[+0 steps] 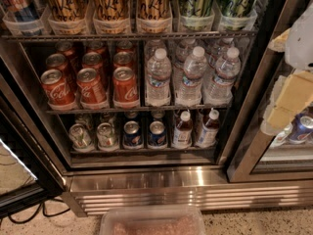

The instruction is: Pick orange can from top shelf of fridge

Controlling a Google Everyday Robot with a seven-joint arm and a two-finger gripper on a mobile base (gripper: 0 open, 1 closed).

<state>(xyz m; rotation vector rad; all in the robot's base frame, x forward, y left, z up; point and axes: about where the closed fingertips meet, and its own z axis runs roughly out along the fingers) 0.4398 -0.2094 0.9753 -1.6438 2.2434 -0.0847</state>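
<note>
Three orange cans (pixel 111 4) with dark script stand side by side in clear trays on the top shelf (pixel 127 35), a wire rack at the top of the open fridge (pixel 146 180). Their tops are cut off by the frame. Two green cans (pixel 195 1) with similar script stand to their right. My gripper (pixel 289 99) shows as cream and white parts at the right edge, in front of the fridge's right door frame. It is well to the right of the orange cans, lower than them, and holds nothing that I can see.
Red cola cans (pixel 90 84) and water bottles (pixel 190 75) fill the middle rack. Small cans and bottles (pixel 146 131) fill the bottom rack. The open door (pixel 19 180) stands at the left. A clear plastic bin (pixel 151 222) sits on the floor below the steel grille.
</note>
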